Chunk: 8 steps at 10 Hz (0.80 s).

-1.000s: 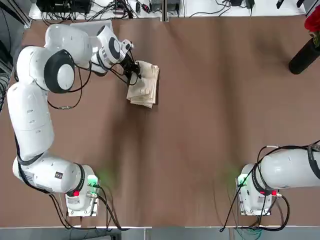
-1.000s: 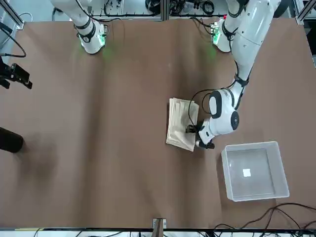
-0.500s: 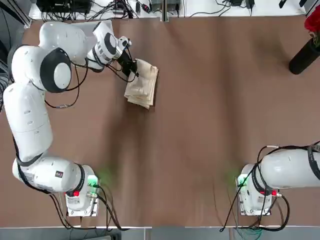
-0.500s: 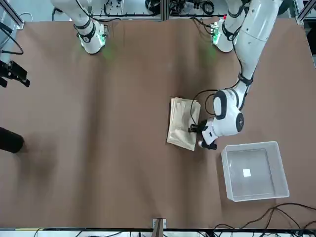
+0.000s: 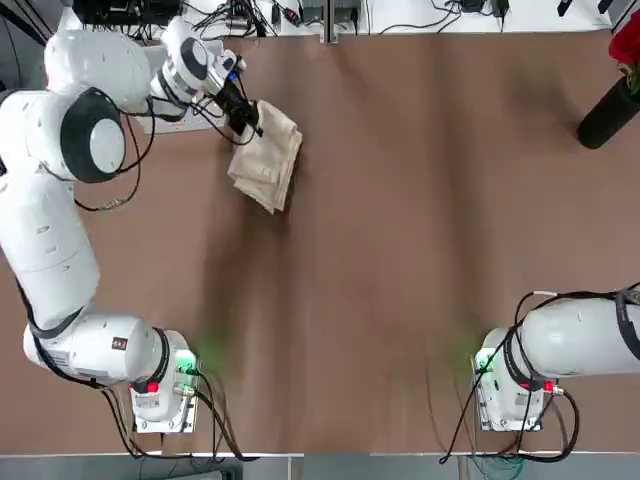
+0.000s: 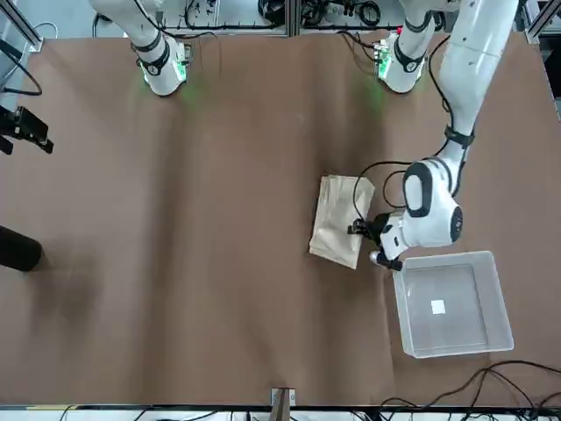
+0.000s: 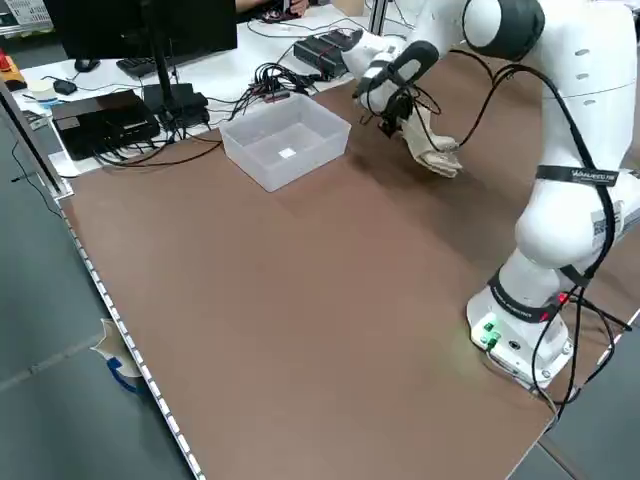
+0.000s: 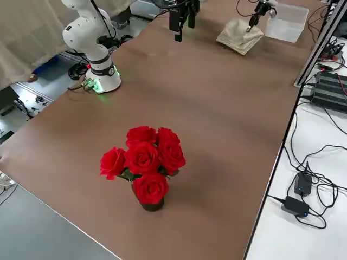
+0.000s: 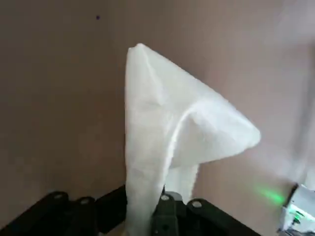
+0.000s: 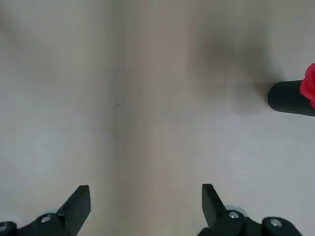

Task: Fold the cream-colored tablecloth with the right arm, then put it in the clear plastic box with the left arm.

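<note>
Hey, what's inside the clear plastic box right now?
Only a small white mark shows on the bottom of the clear plastic box. The folded tablecloth is outside, pinched by the left gripper.

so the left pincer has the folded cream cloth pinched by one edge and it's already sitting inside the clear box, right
Not quite. The left pincer is shut on the cream cloth by one edge, but the cloth is not in the clear box yet. The front view shows it beside the box, over the brown table, and the box holds nothing but the small white mark on its bottom.
</note>
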Available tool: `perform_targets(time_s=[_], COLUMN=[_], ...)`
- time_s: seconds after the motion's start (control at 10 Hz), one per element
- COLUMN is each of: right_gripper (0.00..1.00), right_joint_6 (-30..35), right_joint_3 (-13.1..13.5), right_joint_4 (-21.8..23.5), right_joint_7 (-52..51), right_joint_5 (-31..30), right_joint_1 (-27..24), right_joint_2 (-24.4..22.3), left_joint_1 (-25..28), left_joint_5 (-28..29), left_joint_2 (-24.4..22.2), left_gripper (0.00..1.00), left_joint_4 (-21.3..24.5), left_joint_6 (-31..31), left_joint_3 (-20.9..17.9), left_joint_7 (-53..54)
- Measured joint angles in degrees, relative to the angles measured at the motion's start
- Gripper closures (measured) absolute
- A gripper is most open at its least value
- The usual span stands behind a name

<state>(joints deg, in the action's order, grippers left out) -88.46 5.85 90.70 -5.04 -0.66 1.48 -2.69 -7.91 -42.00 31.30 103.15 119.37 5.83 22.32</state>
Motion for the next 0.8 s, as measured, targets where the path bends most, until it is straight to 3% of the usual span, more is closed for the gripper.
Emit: perform_targets(time_s=[0.2,0.8], right_gripper=[0.0,0.0], right_joint_6=[0.0,0.0], right_joint_3=[0.0,-0.2], right_joint_4=[0.0,0.1], right_joint_7=[0.0,0.0], right_joint_5=[0.0,0.0], right_joint_1=[0.0,0.0], right_joint_2=[0.0,0.0], left_joint_1=[1.1,10.9], left_joint_5=[0.8,10.9], left_joint_2=[-1.1,-1.2], left_gripper=[0.85,0.85], left_joint_4=[-3.6,-20.8], left_joint_6=[-9.7,-36.1], left_joint_3=[-2.7,-3.2], left_joint_7=[0.9,5.3])
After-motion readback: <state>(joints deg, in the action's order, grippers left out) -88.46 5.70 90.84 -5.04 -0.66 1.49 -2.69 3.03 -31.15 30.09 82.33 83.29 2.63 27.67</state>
